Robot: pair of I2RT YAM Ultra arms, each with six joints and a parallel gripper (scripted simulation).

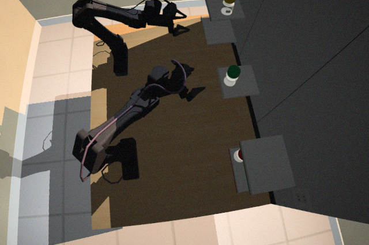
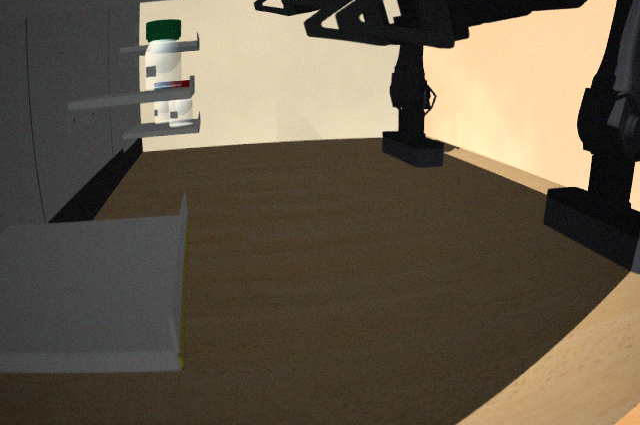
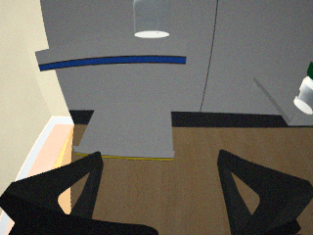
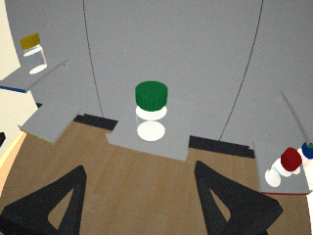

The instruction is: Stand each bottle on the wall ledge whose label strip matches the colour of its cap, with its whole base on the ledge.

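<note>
Wood-look desk, matt wall, ribbed plastic caps

The desk [image 1: 184, 147] [image 2: 361, 265] [image 3: 196, 183] [image 4: 134, 181] looks like brown wood, finely grained and low in sheen. Behind its wall-side edge, the grey wall [image 1: 312, 72] [image 2: 56, 74] [image 3: 132, 93] [image 4: 171, 49] is smooth and matt, with thin seams. The yellow-strip ledge [image 1: 220, 31] [image 2: 93, 286] [image 3: 132, 129] [image 4: 51, 119], by one corner along that edge, has a plain matt face; whether metal or plastic, I cannot tell. The green-capped bottle [image 1: 231, 78] [image 2: 163, 58] [image 3: 304, 93] [image 4: 151, 119], farther along that edge, looks like smooth plastic, its cap ribbed and matt. Past the opposite edge, the floor [image 1: 59, 38] looks like smooth tile.
</note>
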